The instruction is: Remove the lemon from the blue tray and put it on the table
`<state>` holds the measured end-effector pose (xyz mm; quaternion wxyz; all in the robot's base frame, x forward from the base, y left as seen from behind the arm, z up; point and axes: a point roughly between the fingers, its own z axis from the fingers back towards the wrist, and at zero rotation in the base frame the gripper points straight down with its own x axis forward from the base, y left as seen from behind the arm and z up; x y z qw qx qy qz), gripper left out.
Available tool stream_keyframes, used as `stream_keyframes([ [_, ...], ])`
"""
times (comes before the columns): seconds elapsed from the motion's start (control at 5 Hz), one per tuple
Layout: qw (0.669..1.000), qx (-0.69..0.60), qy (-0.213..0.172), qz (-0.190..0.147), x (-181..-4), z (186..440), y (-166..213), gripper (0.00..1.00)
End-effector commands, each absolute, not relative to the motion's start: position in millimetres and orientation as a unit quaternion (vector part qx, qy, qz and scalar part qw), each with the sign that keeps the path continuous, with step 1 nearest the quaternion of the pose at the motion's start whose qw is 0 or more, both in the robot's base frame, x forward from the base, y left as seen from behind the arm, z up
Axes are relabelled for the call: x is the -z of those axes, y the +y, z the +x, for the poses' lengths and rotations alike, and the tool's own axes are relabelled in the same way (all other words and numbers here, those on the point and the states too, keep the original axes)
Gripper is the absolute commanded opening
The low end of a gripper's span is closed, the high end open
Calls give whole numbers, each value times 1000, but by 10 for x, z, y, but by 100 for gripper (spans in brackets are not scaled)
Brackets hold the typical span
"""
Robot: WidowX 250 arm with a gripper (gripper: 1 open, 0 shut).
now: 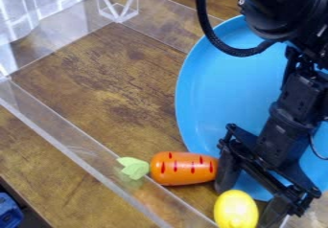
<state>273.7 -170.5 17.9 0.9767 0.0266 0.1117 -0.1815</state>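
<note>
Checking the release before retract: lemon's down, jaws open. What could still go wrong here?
1. The lemon is round and lies right beside the open gripper; a retracting finger could nudge it rolling.
2. It sits near the toy carrot and close to the blue tray rim, so a bump may shift either.

Looks like a robotics lab / test rig, not a home. Evidence: dark wood-grain table (pixel 115 79) fenced w/ clear acrylic walls (pixel 64 131), i.e. a boxed-in work cell. Black robot arm (pixel 289 98) w/ looped cable stands over it. Props are toy-like: glossy plastic carrot (pixel 183 168) w/ flat green leaf, smooth yellow lemon (pixel 236 211), big plain blue tray (pixel 224 88). Small clear acrylic piece (pixel 118 2) at the far wall. Pale grid-patterned surface beyond the wall at top left, too blurred to ID.
</note>
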Motion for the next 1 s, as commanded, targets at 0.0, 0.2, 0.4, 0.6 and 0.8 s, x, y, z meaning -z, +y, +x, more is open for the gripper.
stream_keyframes([
  [0.0,979,171,107,28,-228,2811,-1636,100],
  [0.2,979,169,110,30,-234,2823,-1622,100],
  [0.4,979,169,113,33,-234,2838,-1624,100],
  [0.6,978,169,115,35,-241,2851,-1633,100],
  [0.8,978,169,118,38,-249,2860,-1647,100],
])
